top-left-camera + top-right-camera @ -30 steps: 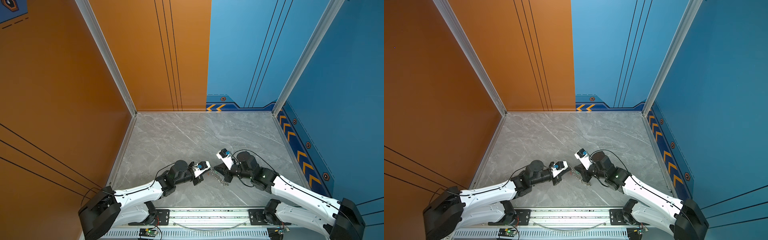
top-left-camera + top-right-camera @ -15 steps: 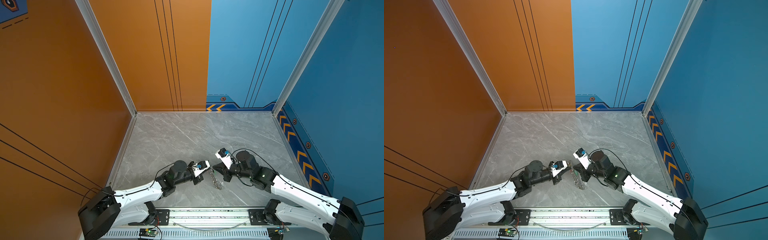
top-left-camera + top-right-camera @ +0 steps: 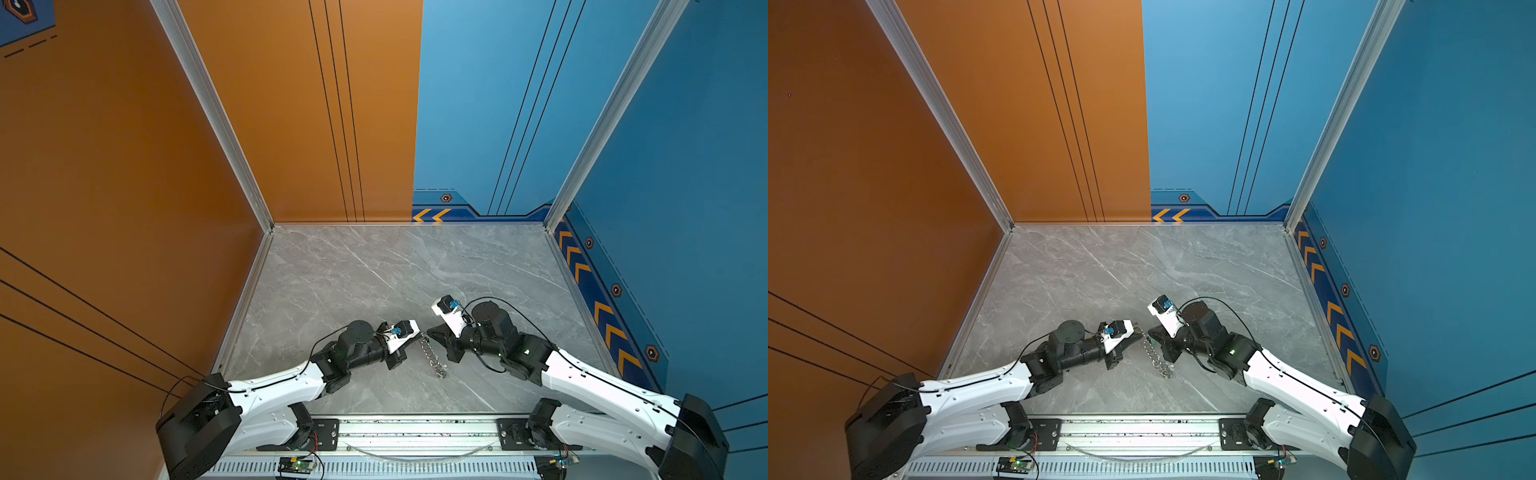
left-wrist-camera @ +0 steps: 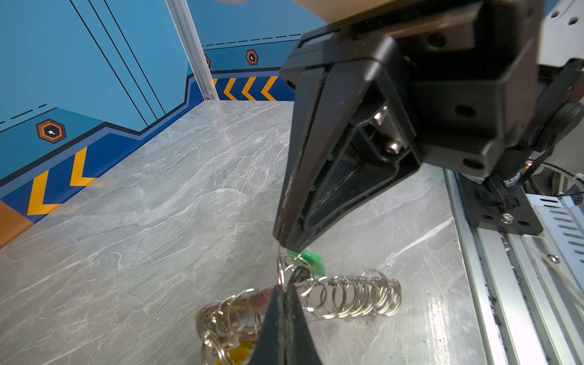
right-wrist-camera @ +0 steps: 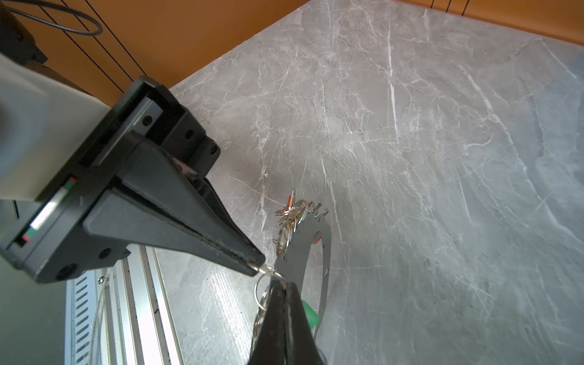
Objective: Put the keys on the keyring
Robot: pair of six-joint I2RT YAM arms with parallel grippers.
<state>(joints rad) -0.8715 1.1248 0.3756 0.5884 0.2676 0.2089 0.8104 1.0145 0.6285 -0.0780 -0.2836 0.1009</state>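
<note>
- Keyring (image 3: 433, 356) hangs over the table's (image 3: 374, 270) front, clear of it, wire rings strung along it.
- Left gripper (image 5: 257, 264) is clenched on 1 ring.
- Right gripper (image 4: 289, 245) is clamped on a neighbouring ring, with the green-tagged key (image 4: 311, 260) just beside it.
- Other keys (image 4: 234, 319) are tangled among the rings, count unreadable; a yellow tag (image 4: 238, 352) is half hidden.

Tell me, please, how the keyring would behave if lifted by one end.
Probably stiff: the keyring hangs from the shut grippers as a flat metal loop. Likely tangle-prone: its loose rings bunch together. Perhaps slippery: thin shiny wire.
</note>
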